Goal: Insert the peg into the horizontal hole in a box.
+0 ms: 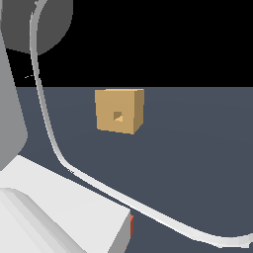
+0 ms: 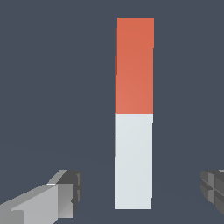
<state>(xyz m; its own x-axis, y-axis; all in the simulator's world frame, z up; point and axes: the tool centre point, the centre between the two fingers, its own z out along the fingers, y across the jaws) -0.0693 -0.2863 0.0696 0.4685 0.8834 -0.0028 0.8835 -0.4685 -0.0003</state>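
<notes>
The floor [image 1: 197, 148] is a flat dark grey-blue plane. The arm [image 1: 54, 207] fills the near left of the exterior view as a big white-grey block, so close that it hides nearly everything under it.

The box [image 1: 119, 110] sits on the floor farther back, a little left of centre in the exterior view, well apart from the arm. It is a plain tan cube and looks rigid. The hole [image 1: 117, 116] is a small square opening in the middle of the face turned toward the camera.

The peg [image 2: 134, 113] lies flat on the floor under the wrist camera. It is a long square-section bar, red-orange over one half and white over the other. In the exterior view only a sliver of its red end [image 1: 132, 225] shows past the arm's near edge. I judge it stiff, light and matte, so it should not bend or crush, and flat pads should bite well on its flat sides. Being long and thin, it would swing if taken near a tip.

The gripper [image 2: 142, 192] is spread wide, with one finger [image 2: 65, 188] on each side of the peg's white half, and it touches nothing. A hold here on the white half, square across the two long sides, looks sensible: it leaves the red half free to enter the hole, whose fit looks tight.
</notes>
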